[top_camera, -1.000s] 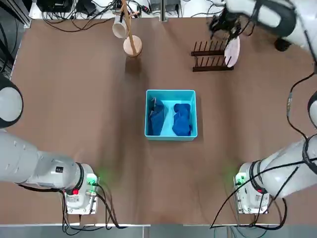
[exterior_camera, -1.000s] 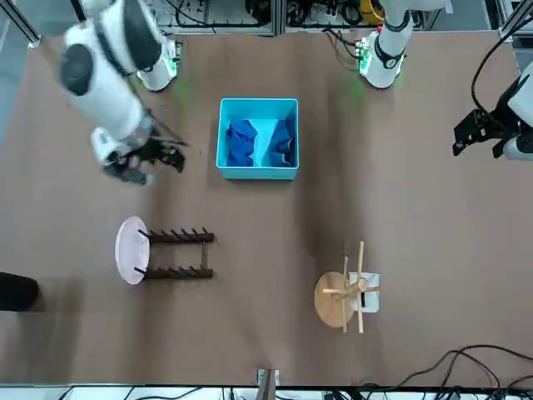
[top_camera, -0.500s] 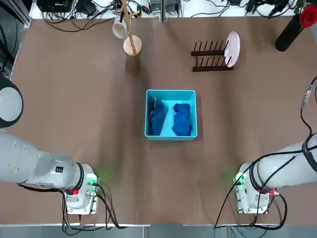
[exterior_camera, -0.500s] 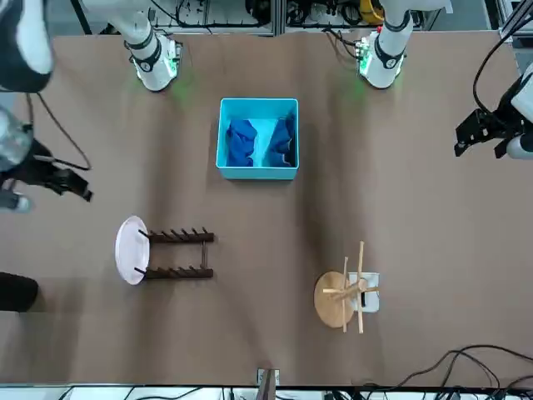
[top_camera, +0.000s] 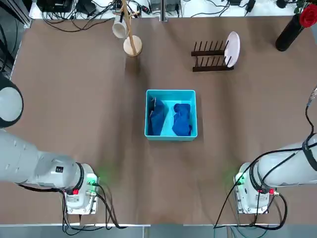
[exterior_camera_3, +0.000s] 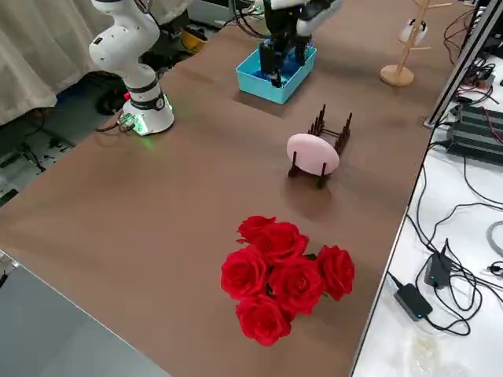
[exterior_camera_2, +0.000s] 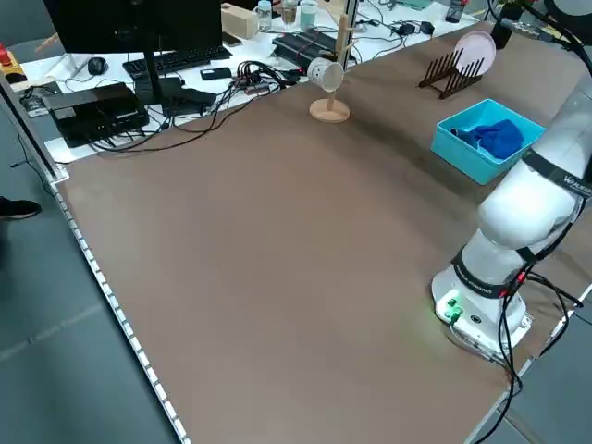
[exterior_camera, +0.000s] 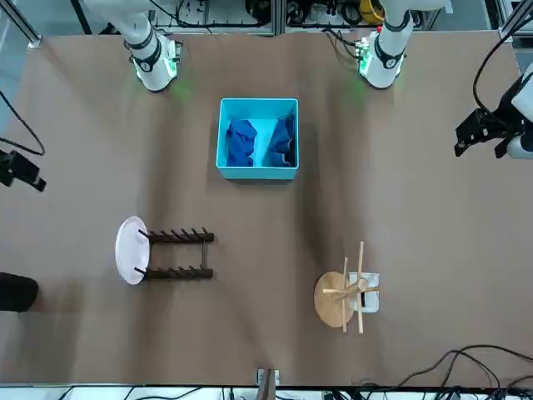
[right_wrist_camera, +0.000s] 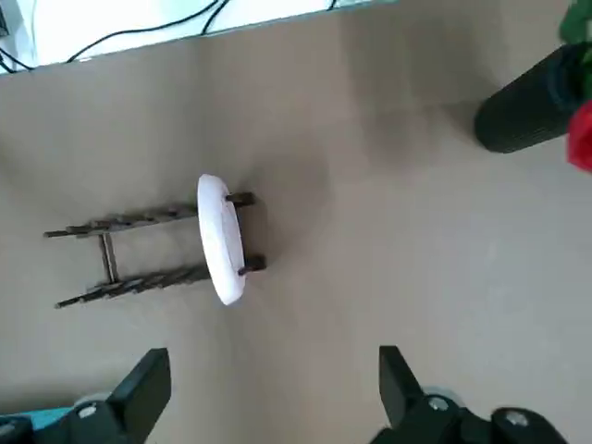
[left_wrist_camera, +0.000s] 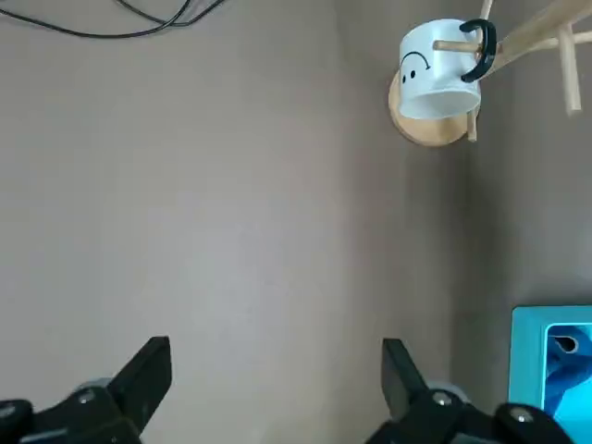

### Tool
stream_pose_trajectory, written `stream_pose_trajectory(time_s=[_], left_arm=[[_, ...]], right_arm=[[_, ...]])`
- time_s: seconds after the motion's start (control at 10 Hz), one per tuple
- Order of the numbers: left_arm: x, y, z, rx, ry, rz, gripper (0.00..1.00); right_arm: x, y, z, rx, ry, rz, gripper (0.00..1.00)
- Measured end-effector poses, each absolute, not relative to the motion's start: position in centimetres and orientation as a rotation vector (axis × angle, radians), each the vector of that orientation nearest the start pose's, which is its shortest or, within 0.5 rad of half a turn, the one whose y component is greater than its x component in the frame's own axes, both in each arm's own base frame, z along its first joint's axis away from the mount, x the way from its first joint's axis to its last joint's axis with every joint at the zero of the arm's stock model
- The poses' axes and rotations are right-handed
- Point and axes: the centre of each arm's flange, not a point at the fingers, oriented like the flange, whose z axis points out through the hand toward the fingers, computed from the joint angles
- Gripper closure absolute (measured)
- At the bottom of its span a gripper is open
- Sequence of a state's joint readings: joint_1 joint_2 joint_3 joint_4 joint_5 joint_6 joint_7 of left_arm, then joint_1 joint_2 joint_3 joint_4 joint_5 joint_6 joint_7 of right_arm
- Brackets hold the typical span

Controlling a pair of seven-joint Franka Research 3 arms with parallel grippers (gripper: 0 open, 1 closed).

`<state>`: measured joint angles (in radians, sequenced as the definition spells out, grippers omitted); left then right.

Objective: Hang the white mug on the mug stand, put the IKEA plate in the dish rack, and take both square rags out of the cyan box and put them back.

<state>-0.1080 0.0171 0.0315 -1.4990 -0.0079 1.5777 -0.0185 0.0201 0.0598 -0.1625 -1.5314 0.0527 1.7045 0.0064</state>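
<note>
The white mug [top_camera: 119, 28] hangs from a peg of the light wooden mug stand [top_camera: 132, 46]; the left wrist view shows this mug [left_wrist_camera: 438, 70] too. The IKEA plate [top_camera: 232, 48] stands on edge in the end slot of the dark dish rack [top_camera: 210, 55]. Both blue square rags [top_camera: 157, 119] [top_camera: 182, 119] lie inside the cyan box [top_camera: 171, 92] at mid-table. My left gripper [exterior_camera: 476, 133] hovers high off the robot's left side, open and holding nothing. My right gripper [exterior_camera: 21, 169] hangs open off the robot's right side, and its wrist view looks down on the plate [right_wrist_camera: 220, 239].
A dark vase [top_camera: 290, 29] of red roses [exterior_camera_3: 283, 275] stands at the far right corner, near the dish rack. Cables and desk gear [exterior_camera_2: 139, 92] lie beyond the table's far edge. Both arm bases [top_camera: 79, 191] sit at the near edge.
My right arm has pulled away from the dish rack, out to the robot's right and beyond the top view. The plate stays in the rack. The left arm has barely moved.
</note>
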Motion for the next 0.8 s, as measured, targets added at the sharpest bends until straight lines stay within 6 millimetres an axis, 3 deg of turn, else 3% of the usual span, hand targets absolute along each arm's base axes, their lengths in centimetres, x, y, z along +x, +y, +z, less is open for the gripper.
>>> stream_pose_trajectory(time_s=[0.4, 0.8], left_arm=[[55.9, -4.5, 64.9, -3.149, 0.095, -0.094, 0.0], [55.8, -4.5, 64.7, -3.149, 0.095, -0.074, 0.0]], right_arm=[[56.5, -7.2, 64.8, -3.13, 0.182, -0.126, 0.0], [55.8, -6.6, 65.4, -3.133, 0.121, -0.105, 0.0]])
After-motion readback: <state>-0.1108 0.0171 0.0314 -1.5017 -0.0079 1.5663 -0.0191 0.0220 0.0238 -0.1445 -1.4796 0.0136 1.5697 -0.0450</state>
